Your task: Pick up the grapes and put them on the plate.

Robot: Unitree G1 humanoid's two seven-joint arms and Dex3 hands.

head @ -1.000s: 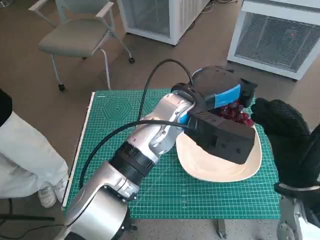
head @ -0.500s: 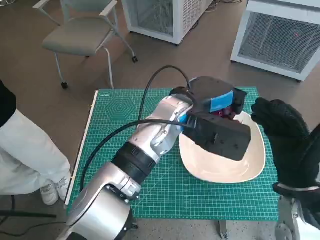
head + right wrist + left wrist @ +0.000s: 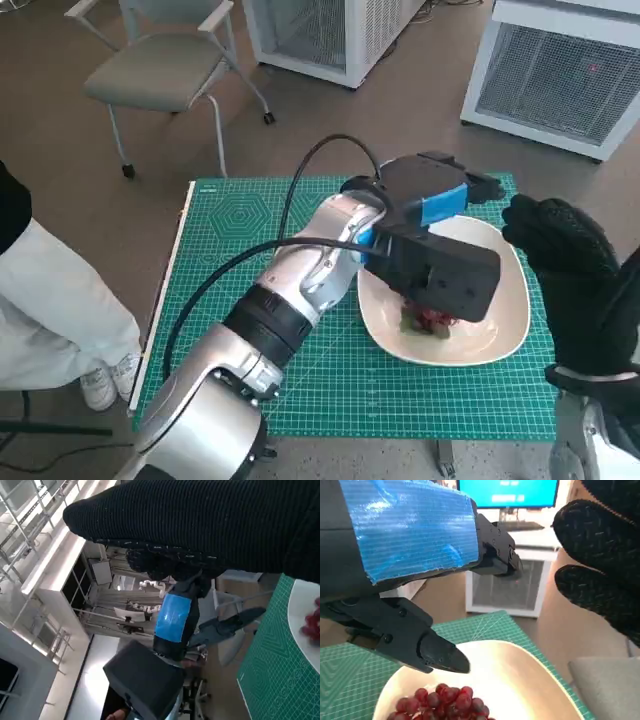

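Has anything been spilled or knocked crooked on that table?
Nothing stands out. The grapes lie in one bunch inside the plate, which sits flat on the green mat. The left hand is open above them.

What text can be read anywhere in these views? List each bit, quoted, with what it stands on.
None can be read.
Blue screen, left wrist view: pale lines of text, too blurred to read.
Green cutting mat: printed grid and hexagon pattern; any numbers along its edges are too small to read.
Blue tape on the left hand: no writing.
Plate and grapes: no label.
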